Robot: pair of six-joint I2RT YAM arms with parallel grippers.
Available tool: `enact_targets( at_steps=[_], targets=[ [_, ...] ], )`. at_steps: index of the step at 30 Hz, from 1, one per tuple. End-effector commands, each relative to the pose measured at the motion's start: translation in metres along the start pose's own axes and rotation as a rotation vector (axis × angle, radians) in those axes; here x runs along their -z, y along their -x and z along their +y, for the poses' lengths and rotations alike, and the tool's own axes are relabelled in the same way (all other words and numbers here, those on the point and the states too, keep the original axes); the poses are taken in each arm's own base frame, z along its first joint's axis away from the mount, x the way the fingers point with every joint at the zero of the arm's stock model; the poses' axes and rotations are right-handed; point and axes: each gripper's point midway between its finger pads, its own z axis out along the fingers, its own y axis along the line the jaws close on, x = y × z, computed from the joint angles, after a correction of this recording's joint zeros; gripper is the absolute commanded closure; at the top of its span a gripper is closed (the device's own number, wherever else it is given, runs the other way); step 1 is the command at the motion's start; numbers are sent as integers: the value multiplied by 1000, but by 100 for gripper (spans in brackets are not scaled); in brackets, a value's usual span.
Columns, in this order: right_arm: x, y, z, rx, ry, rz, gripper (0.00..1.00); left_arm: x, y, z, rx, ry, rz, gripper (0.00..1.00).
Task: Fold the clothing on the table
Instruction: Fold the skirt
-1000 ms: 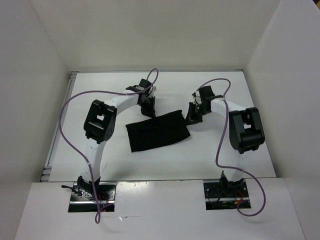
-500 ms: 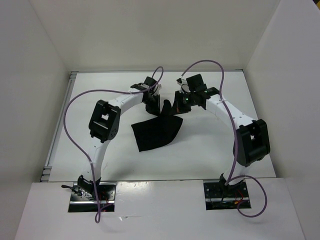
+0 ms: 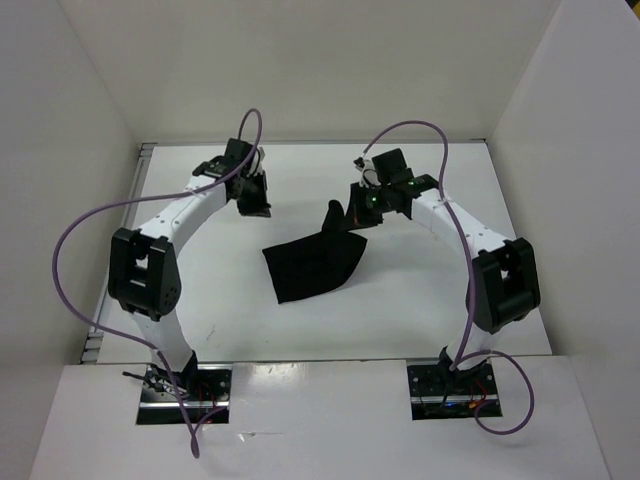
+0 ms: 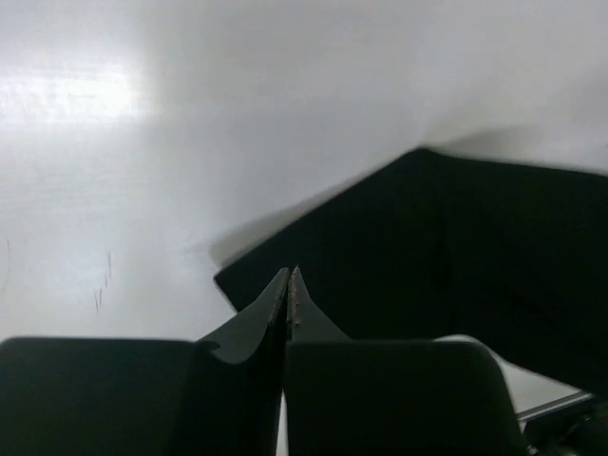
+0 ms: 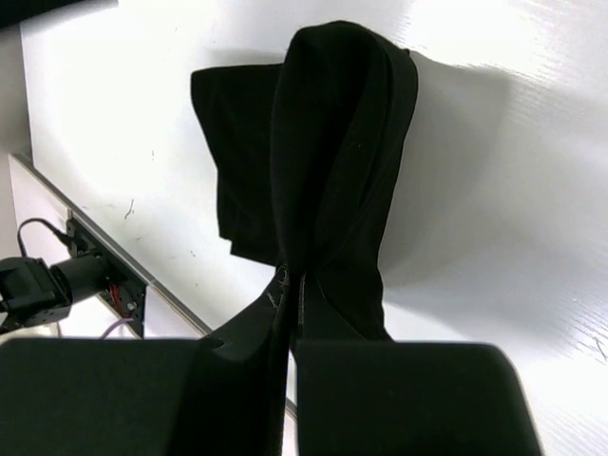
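On the table [image 3: 200, 290], the clothing [image 3: 310, 265] lies near centre, its far corner lifted and clamped in the right gripper [image 3: 350, 217]. Left gripper [image 3: 257, 206]: fingers together, empty, apart from it.

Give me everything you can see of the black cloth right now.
The clothing is plain black, soft fabric with no visible marks. Its near part lies flat on the white table. Its far right corner is raised into a bunched, hanging fold, pinched in the shut right gripper. The left gripper is shut, empty and off to the left, clear of the fabric. Nothing else touches it.
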Motion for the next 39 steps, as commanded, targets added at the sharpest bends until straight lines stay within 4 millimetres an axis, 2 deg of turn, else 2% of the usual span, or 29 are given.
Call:
enact_targets(
  at_steps=[1, 2, 3, 8, 12, 17, 21, 22, 25, 26, 28, 29, 31, 32, 39],
  targets=[
    [-3, 1, 11, 21, 19, 1, 100, -15, -66, 30, 3, 104, 165, 100],
    [-4, -1, 14, 27, 23, 6, 100, -15, -73, 33, 4, 108, 174, 100],
    [-4, -1, 14, 27, 23, 6, 100, -20, -89, 41, 17, 125, 208, 100],
    [-8, -8, 25, 52, 29, 21, 100, -30, -121, 38, 12, 123, 279, 100],
    [-13, -16, 34, 79, 40, 47, 100, -42, -135, 41, 26, 136, 308, 100],
    [-30, -31, 50, 113, 59, 101, 100, -58, -151, 42, 27, 122, 355, 100],
    [-49, -32, 62, 145, 81, 114, 100, -62, -151, 36, 40, 93, 358, 100],
    [-56, -31, 60, 141, 77, 124, 100, -62, -151, 36, 40, 93, 358, 100],
    [-69, -34, 75, 162, 108, 134, 100, -62, -148, 34, 39, 89, 350, 100],
    [-78, -36, 71, 147, 102, 145, 100, -62, -148, 34, 39, 89, 350, 100],
    [-84, -37, 84, 161, 128, 149, 100, -62, -144, 32, 37, 84, 342, 100],
    [-91, -41, 79, 152, 118, 168, 100, -61, -146, 33, 39, 89, 350, 100],
    [-98, -45, 88, 171, 131, 174, 100, -61, -146, 33, 39, 89, 350, 100],
    [-104, -48, 86, 158, 134, 187, 100, -61, -146, 33, 39, 89, 350, 100],
    [-120, -55, 102, 167, 169, 213, 100, -61, -146, 34, 29, 87, 350, 100]
  ],
)
